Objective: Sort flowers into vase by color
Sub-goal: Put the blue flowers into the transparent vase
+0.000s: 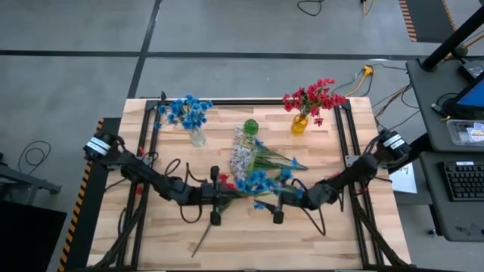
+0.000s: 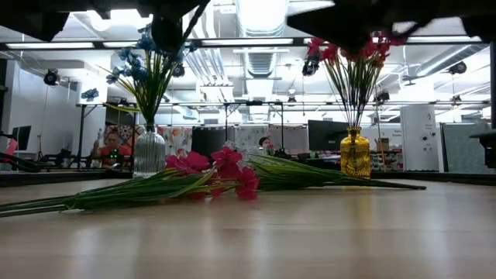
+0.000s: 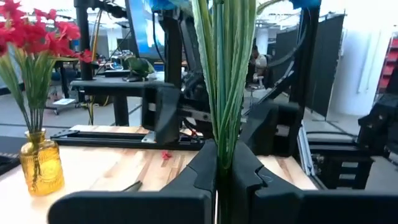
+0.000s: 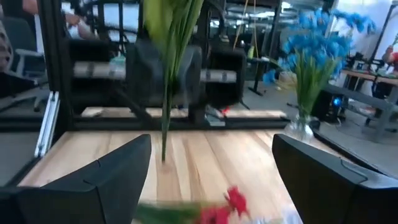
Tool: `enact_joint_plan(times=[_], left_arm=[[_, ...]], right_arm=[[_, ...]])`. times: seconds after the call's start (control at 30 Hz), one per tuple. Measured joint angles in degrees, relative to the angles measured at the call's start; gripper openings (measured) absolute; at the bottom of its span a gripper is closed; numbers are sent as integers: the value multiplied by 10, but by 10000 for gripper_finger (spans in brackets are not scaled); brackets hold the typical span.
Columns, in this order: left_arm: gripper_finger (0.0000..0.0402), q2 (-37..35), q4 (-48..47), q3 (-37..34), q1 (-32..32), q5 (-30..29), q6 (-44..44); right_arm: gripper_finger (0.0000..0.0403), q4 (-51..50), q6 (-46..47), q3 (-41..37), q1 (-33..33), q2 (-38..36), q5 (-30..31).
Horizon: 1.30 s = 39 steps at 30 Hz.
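Observation:
My left gripper [image 3: 217, 158], at the table's near middle [image 1: 231, 198], is shut on a bunch of blue flowers [image 1: 255, 181] with green stems [image 3: 224, 74]. My right gripper [image 4: 211, 162] faces it from the right [image 1: 266, 202], open, and the stems [image 4: 166, 68] hang just ahead of its fingers. At the back stand a clear vase of blue flowers [image 1: 195, 121], a yellow vase of red flowers [image 1: 301, 113] and a small green vase [image 1: 250, 126]. White, blue and red flowers lie in a pile [image 1: 246, 159] on their stems mid-table. My left gripper pinches the bunch's green stems [image 3: 222, 146] between its two fingers, several stems together. The fingers come level from the table's left and lie across the stems. The bunch stands upright, blossoms above the fingers, and the stems' lower ends [image 4: 163, 152] hang free below.
Red blossoms [image 2: 225, 167] and long green stems [image 2: 116, 198] lie flat across the middle of the table. One stem [image 1: 203, 240] reaches toward the near edge. Black frame rails [image 1: 344, 136] run along the table's left and right sides. People sit in the room behind.

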Motion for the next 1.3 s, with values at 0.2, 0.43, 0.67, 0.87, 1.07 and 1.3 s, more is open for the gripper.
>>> enact_joint_plan(times=[0.2,0.43,0.67,0.87,1.07,1.3], left_arm=[[0,19,1,7,-2,3,32],[0,19,8,-2,-1,-8,32],[0,20,11,-2,0,-10,32],[5,20,12,-2,0,-35,32],[60,19,12,-2,-1,-46,16],[166,19,-1,-1,-4,-45,2]], right_arm=[[327,2,-23,49,-23,17,-49],[327,2,-42,84,-38,20,-112],[292,-4,-29,88,-54,20,-122],[192,-17,-22,88,-57,20,-123],[106,-39,-18,88,-57,19,-123],[41,-52,-24,89,-57,15,-123]])
